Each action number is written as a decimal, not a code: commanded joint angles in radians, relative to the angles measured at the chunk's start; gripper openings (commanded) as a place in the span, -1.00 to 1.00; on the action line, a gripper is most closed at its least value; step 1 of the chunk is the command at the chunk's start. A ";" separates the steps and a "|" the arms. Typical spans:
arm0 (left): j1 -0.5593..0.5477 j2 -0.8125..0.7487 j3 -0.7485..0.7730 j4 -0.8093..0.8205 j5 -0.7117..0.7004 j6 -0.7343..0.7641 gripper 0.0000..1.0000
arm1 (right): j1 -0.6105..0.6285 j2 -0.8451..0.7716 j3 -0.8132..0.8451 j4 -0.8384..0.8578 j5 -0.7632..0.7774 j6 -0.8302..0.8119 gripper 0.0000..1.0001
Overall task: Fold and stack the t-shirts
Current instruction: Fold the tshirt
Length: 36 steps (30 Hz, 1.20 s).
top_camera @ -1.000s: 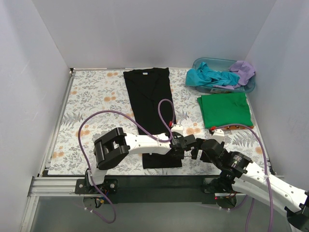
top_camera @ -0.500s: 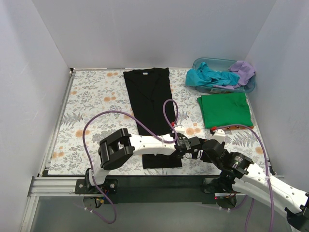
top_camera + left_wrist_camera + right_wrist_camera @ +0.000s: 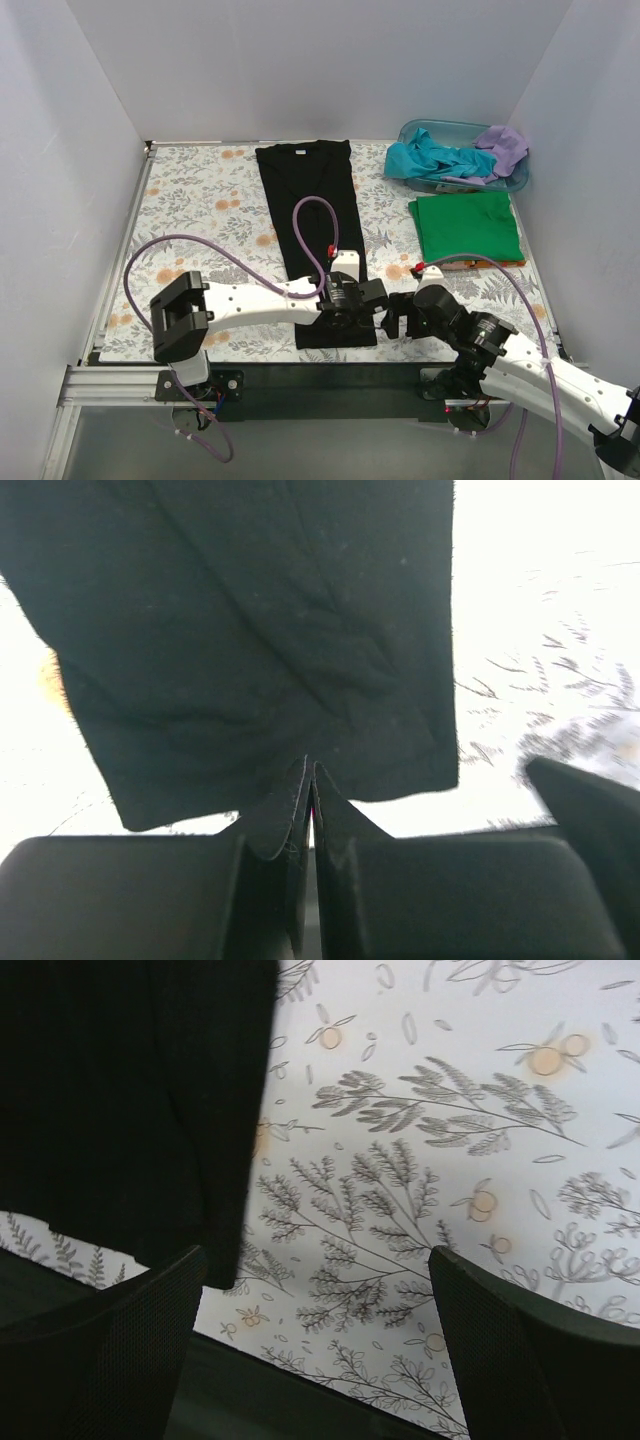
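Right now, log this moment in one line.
left jaws: shut, empty, above black t-shirt | right jaws: open, empty | green t-shirt: folded

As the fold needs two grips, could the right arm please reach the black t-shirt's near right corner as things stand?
Probably yes: the right pincer hangs open beside that corner of the black t-shirt, with only bare tablecloth between; the left pincer is shut and empty further left.

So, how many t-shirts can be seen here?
4: the black t-shirt mid-table, the green t-shirt folded at right, the teal t-shirt and lilac t-shirt in the blue tub; more may hide beneath.
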 commanded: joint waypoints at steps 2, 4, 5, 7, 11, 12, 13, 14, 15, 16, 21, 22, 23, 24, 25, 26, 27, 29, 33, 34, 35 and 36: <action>-0.005 -0.096 -0.041 0.000 -0.035 -0.014 -1.00 | -0.001 0.053 -0.007 0.161 -0.176 -0.087 0.96; -0.005 -0.100 -0.047 -0.028 -0.026 -0.051 -1.00 | -0.001 0.044 -0.040 0.293 -0.255 -0.070 0.94; -0.002 -0.108 -0.052 -0.040 -0.025 -0.065 -1.00 | -0.001 0.030 -0.059 0.348 -0.350 -0.058 0.93; 0.007 -0.125 -0.085 -0.094 -0.026 -0.145 -0.96 | -0.001 0.028 -0.099 0.491 -0.409 -0.035 0.86; 0.038 -0.229 -0.229 -0.096 -0.005 -0.247 0.30 | -0.001 0.108 -0.083 0.499 -0.402 -0.041 0.73; 0.046 -0.290 -0.260 -0.094 0.000 -0.267 0.63 | -0.001 0.128 -0.077 0.511 -0.414 -0.047 0.68; 0.055 -0.319 -0.286 -0.094 0.003 -0.287 0.69 | 0.001 0.152 -0.070 0.513 -0.420 -0.051 0.64; 0.070 -0.354 -0.309 -0.094 0.001 -0.311 0.76 | -0.001 0.191 -0.058 0.516 -0.423 -0.053 0.56; 0.078 -0.384 -0.360 -0.099 0.000 -0.328 0.81 | -0.001 0.209 -0.052 0.522 -0.422 -0.060 0.54; 0.092 -0.442 -0.383 -0.108 0.000 -0.342 0.86 | -0.001 0.225 -0.049 0.528 -0.419 -0.064 0.54; 0.250 -0.579 -0.527 -0.096 0.063 -0.327 0.91 | 0.001 0.317 -0.031 0.543 -0.422 -0.073 0.34; 0.273 -0.609 -0.540 -0.100 0.060 -0.327 0.92 | 0.001 0.329 -0.031 0.546 -0.431 -0.074 0.27; 0.279 -0.625 -0.549 -0.100 0.054 -0.329 0.92 | 0.001 0.332 -0.031 0.549 -0.435 -0.074 0.22; 0.285 -0.638 -0.558 -0.100 0.052 -0.332 0.93 | 0.001 0.335 -0.028 0.554 -0.438 -0.074 0.19; 0.291 -0.651 -0.570 -0.099 0.052 -0.335 0.93 | 0.002 0.337 -0.027 0.557 -0.440 -0.073 0.18; 0.297 -0.674 -0.580 -0.096 0.052 -0.335 0.93 | 0.002 0.335 -0.024 0.556 -0.442 -0.071 0.18; 0.300 -0.682 -0.583 -0.097 0.050 -0.338 0.93 | 0.004 0.334 -0.023 0.554 -0.440 -0.071 0.18; 0.307 -0.697 -0.593 -0.109 0.047 -0.350 0.93 | 0.004 0.323 -0.017 0.548 -0.422 -0.073 0.18; 0.313 -0.729 -0.607 -0.119 0.043 -0.362 0.94 | 0.004 0.318 0.006 0.505 -0.386 -0.084 0.19; 0.313 -0.732 -0.610 -0.116 0.043 -0.362 0.94 | 0.004 0.317 0.009 0.500 -0.377 -0.087 0.19; 0.314 -0.735 -0.612 -0.117 0.044 -0.364 0.94 | 0.004 0.314 0.023 0.488 -0.351 -0.085 0.19; 0.314 -0.737 -0.615 -0.120 0.044 -0.367 0.94 | 0.004 0.311 0.032 0.459 -0.336 -0.097 0.18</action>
